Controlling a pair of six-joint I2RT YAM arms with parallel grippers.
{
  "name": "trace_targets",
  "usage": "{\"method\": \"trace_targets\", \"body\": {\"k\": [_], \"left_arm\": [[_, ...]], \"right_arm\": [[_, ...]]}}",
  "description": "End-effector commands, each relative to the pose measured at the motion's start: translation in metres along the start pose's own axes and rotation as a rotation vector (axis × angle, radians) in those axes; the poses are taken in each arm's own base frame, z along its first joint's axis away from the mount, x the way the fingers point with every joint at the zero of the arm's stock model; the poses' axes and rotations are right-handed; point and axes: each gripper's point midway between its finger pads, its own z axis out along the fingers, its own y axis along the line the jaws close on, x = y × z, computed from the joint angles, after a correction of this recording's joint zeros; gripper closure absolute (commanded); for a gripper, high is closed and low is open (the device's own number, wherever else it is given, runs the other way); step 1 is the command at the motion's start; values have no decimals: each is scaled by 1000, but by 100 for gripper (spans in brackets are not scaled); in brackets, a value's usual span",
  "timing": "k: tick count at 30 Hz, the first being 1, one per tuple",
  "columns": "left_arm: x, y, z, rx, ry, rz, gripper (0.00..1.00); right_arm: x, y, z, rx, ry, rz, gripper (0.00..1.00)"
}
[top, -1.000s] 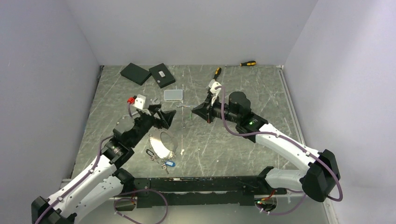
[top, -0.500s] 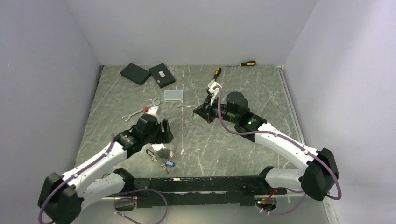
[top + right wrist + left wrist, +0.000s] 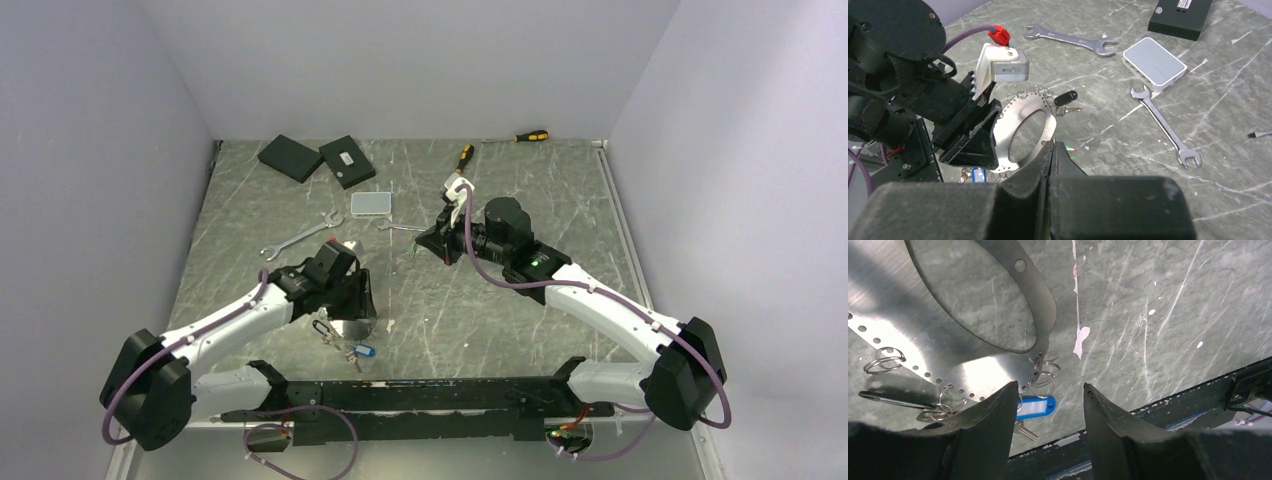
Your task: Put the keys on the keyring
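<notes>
Near the front edge of the table (image 3: pixel 500 300), a bit left of the middle, lies the keyring (image 3: pixel 973 370). It is a flat, shiny metal ring with a row of little holes along its rim. Some small wire rings (image 3: pixel 1042 385) hang from those holes. A key with a blue tag (image 3: pixel 1035 406) lies just beside the rim, on the side nearest the front edge. It looks hooked on by the small rings, but I cannot be sure. A key with a black tag (image 3: pixel 1065 97) lies at the left side of the keyring, touching or almost touching it.

The left gripper (image 3: pixel 1049 387) hangs low over the rim, right above the blue key. Its two fingers are apart and nothing is between them. The right gripper (image 3: pixel 1052 147) waits further back, near the middle of the table, and points toward the keyring. Its fingers are pressed tight together. I cannot tell if something tiny is pinched there.

I think the step now is the left arm getting ready to grab the keyring or the blue key. Next it needs to go down gently with one finger on each side and then squeeze. The metal is thin and lies flat, so a finger may slip over it. The grab must be slow and well aimed.
</notes>
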Motion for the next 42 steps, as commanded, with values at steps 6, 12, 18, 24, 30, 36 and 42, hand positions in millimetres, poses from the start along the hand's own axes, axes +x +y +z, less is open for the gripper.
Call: {"method": "trace_targets", "body": {"k": [6,12,18,24,30,36,42], "left_arm": [[8,-13,1,-118,131,-278,47],[21,-6,17,-201,187,-380,49],[15,-8,27,-221,200,-380,53],[6,-5,28,-239,153,-377,54],[5,-2,32,-276,164,-371,57],[2,-5,39,-270,170,-360,61],[-3,-8,35,-232,150,-280,58]], "right_arm": [[-15,-2,-4,16,-43,-26,100],[-16,-1,-6,18,-46,-31,100],[-16,-1,-6,17,-48,-33,100],[-15,0,-8,19,-45,-42,100],[-14,2,-7,14,-41,-44,100],[-15,3,-8,9,-42,-47,100],[-14,4,-9,11,-40,-57,100]]}}
